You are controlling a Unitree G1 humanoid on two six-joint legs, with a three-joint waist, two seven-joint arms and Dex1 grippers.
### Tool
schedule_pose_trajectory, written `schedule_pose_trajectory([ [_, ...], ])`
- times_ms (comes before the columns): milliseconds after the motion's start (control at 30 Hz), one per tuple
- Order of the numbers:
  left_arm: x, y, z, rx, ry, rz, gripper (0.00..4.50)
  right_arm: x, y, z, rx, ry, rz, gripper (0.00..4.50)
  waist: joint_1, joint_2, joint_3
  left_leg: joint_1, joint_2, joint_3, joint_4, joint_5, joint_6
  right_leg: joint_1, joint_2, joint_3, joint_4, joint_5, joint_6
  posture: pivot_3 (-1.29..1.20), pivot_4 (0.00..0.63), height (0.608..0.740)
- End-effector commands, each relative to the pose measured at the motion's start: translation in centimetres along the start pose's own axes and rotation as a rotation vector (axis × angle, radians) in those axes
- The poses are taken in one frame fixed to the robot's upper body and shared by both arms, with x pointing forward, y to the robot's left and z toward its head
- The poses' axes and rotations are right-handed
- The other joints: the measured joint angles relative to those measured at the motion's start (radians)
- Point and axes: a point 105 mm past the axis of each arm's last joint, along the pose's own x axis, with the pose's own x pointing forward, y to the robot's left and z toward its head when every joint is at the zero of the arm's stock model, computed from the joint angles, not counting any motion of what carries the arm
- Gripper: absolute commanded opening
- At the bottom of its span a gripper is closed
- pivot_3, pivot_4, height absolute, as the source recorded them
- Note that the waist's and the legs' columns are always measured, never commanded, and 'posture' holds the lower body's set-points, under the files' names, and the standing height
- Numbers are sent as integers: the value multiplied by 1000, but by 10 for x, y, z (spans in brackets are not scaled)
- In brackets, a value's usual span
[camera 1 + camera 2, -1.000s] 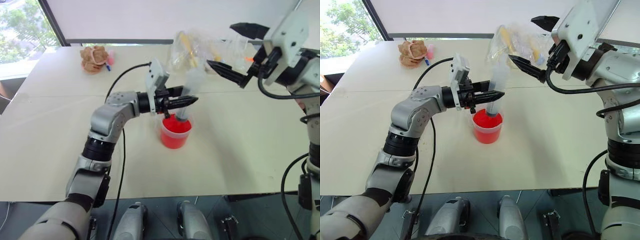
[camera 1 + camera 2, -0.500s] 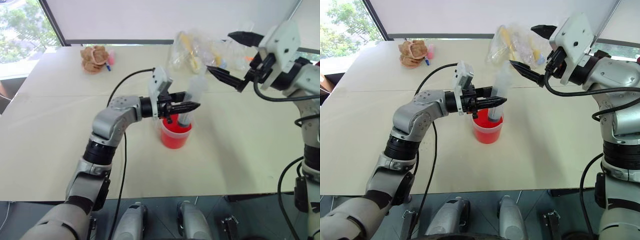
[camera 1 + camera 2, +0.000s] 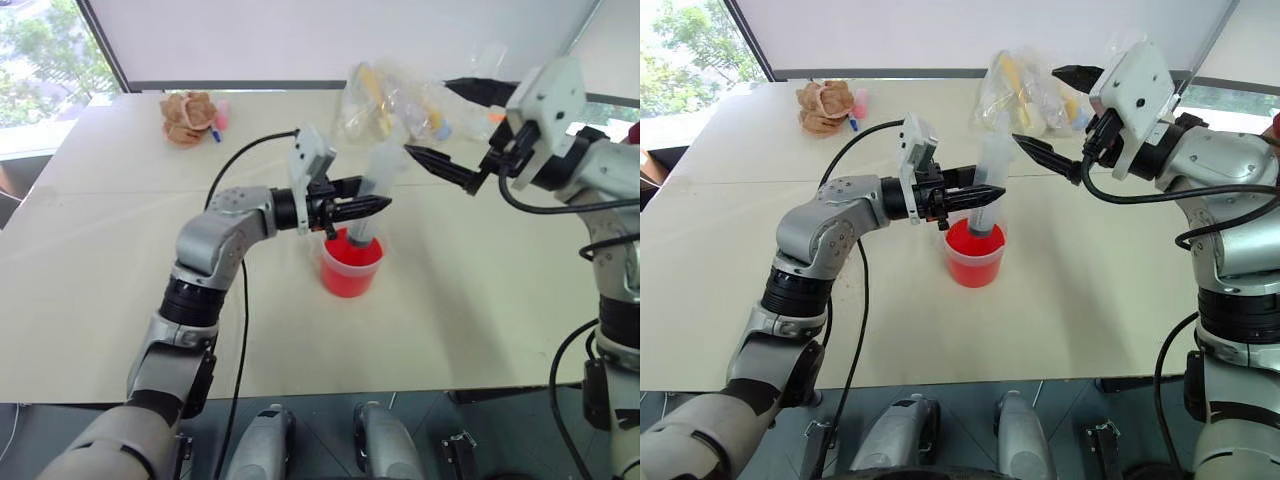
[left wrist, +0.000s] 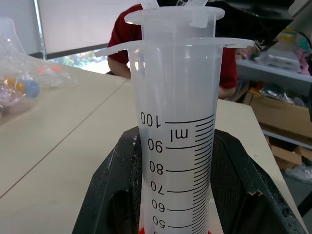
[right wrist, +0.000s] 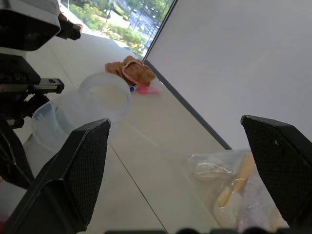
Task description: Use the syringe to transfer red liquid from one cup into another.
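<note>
Syringe (image 3: 986, 190) stands nearly upright with its lower end down inside the red-filled cup (image 3: 974, 256), which sits near the middle of the table (image 3: 1090, 300), closer to the near edge than anything else on it. The left gripper (image 3: 985, 196) reaches in level from the robot's left, its two black fingers clamped on the clear barrel just above the cup's rim; the wrist view shows the printed scale running up between them. Red liquid (image 3: 968, 240) fills the cup around the syringe's lower end. Just beyond, the right gripper (image 3: 1060, 125) hangs with its fingers spread wide, holding nothing, its lower finger tip close beside the top of the syringe and pointing toward it. Farther back, clear plastic bags (image 3: 1030, 85) lie along the far edge, and a brown crumpled thing (image 3: 824, 104) sits by the far left corner.
</note>
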Motion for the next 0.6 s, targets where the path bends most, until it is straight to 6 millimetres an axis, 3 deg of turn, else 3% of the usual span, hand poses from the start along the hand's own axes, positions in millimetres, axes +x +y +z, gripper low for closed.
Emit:
schedule_pose_trajectory([
  [33,3,-14,4,57,-8,-53,1351,3,2,18,-41,-66,6,4500,0,0,0,0,0,0,0,0,0,0,0,0,0,0,0,0,150,740],
  [200,3,-13,-3,55,4,-37,1351,9,10,19,-20,-87,31,4500,0,0,0,0,0,0,0,0,0,0,0,0,0,0,0,0,150,740],
  [233,3,-11,-3,53,2,-29,1351,8,13,17,-12,-82,49,4242,0,0,0,0,0,0,0,0,0,0,0,0,0,0,0,0,150,740],
  [333,3,-8,-3,52,3,-17,1351,8,18,14,0,-69,79,3114,0,0,0,0,0,0,0,0,0,0,0,0,0,0,0,0,150,740],
  [467,3,-2,-7,42,9,12,1351,8,21,12,13,-55,91,914,0,0,0,0,0,0,0,0,0,0,0,0,0,0,0,0,150,740],
  [533,3,-1,-8,41,9,20,1351,8,23,10,15,-45,98,23,0,0,0,0,0,0,0,0,0,0,0,0,0,0,0,0,150,740],
  [600,3,0,-7,41,4,24,1351,8,17,12,-5,-50,65,23,0,0,0,0,0,0,0,0,0,0,0,0,0,0,0,0,150,740],
])
